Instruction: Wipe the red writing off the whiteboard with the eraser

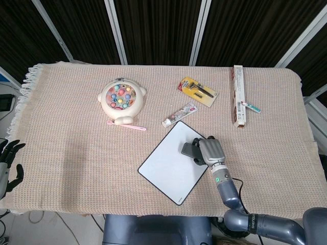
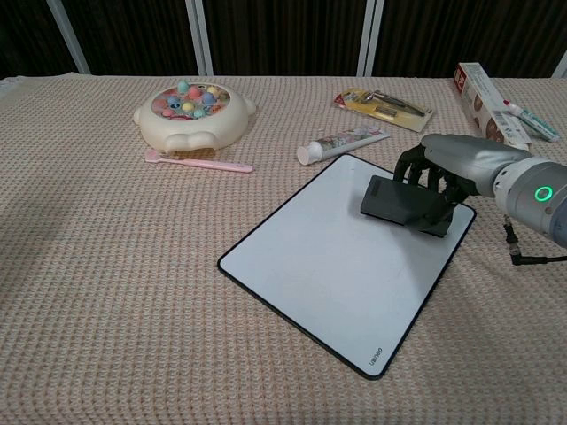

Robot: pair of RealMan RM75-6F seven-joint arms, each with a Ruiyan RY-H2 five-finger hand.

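Whiteboard [image 2: 337,266] flat on tabletop [image 2: 115,292], near front edge, right of centre. Eraser [image 2: 403,203] on far right corner of whiteboard, under right hand [image 2: 452,168]. Tube [image 2: 341,142] just behind whiteboard. Toy [image 2: 193,112] far left of tube, with stick [image 2: 199,162] lying just in front of it. Card pack [image 2: 384,109] behind tube. Box [image 2: 489,99] at far right, pen [image 2: 529,119] beside it. Left hand [image 1: 9,161] off tabletop's left edge.
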